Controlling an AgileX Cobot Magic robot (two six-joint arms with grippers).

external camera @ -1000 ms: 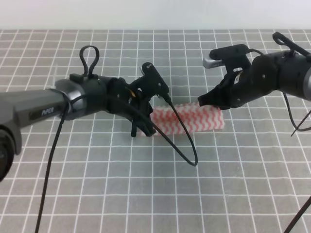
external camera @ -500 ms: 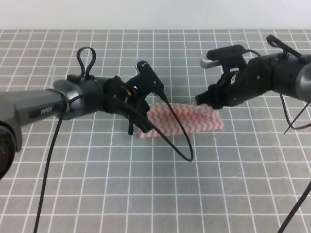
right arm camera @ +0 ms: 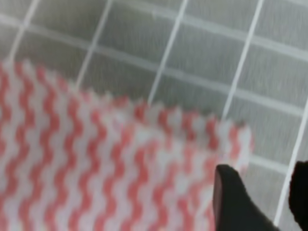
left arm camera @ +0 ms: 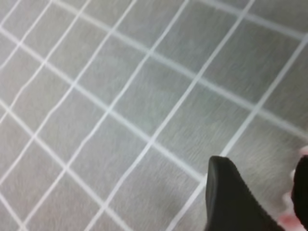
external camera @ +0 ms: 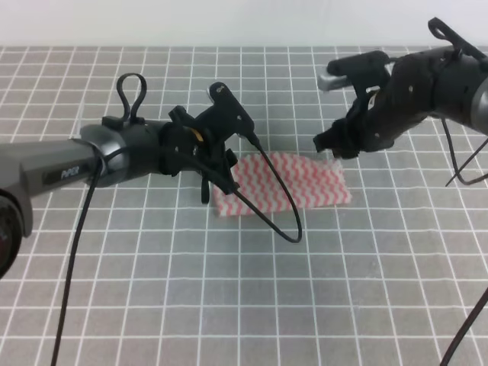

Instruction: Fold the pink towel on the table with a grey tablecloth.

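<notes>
Grey cloth ruled with thin white squares covers the whole surface [external camera: 252, 305], with nothing else on it but a towel, the two arms and their trailing cables.

Near the middle lies the pink towel [external camera: 293, 183], flat and already a narrow rectangle in the high view, its zigzag stripes running crosswise and its serrated edge plain in the right wrist view.

At its left end hangs the left gripper [external camera: 217, 183], just above or against the cloth; the wrist view shows mostly bare grid and only a sliver of pink between two dark fingers, so it looks slightly parted and empty, though blur leaves that uncertain.

Above the far right corner hovers the right gripper [external camera: 329, 145], fingers apart, grasping nothing.

Such a thin rag should be light, limp and prone to sliding or bunching. A corner or short edge, pinched low against the surface, seems the surest hold.
</notes>
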